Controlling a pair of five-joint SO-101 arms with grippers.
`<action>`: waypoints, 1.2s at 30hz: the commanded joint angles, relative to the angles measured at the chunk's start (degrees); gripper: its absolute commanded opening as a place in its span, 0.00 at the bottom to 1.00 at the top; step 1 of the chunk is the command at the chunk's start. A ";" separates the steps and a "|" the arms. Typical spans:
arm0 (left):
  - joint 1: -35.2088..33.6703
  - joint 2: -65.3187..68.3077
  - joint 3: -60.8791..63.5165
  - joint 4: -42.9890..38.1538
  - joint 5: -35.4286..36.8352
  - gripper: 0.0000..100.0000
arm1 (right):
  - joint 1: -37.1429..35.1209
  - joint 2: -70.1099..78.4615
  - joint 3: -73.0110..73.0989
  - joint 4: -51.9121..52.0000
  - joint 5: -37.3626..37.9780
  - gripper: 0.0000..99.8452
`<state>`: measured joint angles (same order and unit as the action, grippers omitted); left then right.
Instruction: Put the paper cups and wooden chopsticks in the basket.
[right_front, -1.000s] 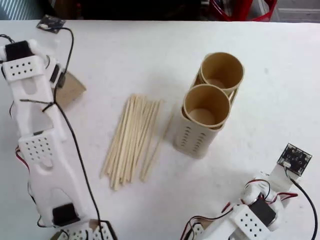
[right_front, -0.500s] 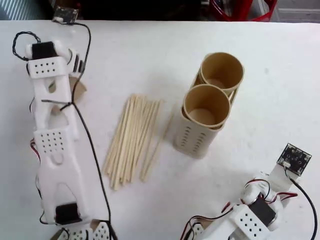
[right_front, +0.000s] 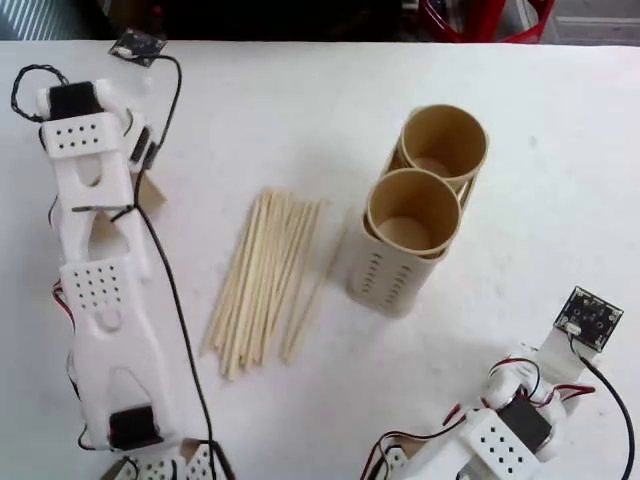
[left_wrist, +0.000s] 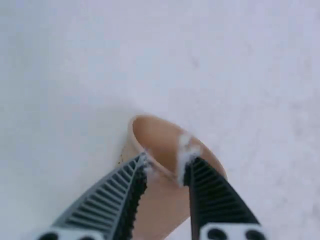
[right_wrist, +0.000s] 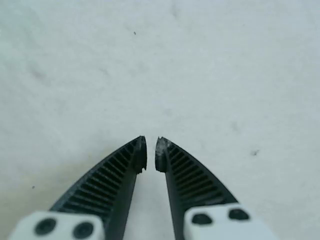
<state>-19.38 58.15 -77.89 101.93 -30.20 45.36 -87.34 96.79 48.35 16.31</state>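
While the left fingers stand slightly apart at the rim of a paper cup at the left of the bench, the right fingers stand almost closed and empty, and wooden chopsticks lie beside the basket.

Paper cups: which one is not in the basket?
The cup by the left gripper; the other two stand in the basket.

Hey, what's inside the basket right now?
Two paper cups stand upright in the basket, both looking empty. They cover the basket's floor, so anything beneath them can't be seen.
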 joint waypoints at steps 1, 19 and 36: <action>-2.51 -8.04 -0.18 0.79 -3.78 0.13 | 0.84 0.13 0.35 -0.75 -0.44 0.04; 1.01 -56.75 58.81 -19.08 2.64 0.13 | 0.84 0.13 0.35 -0.75 -0.44 0.04; -0.66 -31.78 56.97 -30.51 14.33 0.13 | 0.84 0.13 0.35 -0.75 -0.44 0.04</action>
<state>-19.74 25.89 -15.03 64.48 -16.31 45.36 -87.34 96.79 48.35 16.31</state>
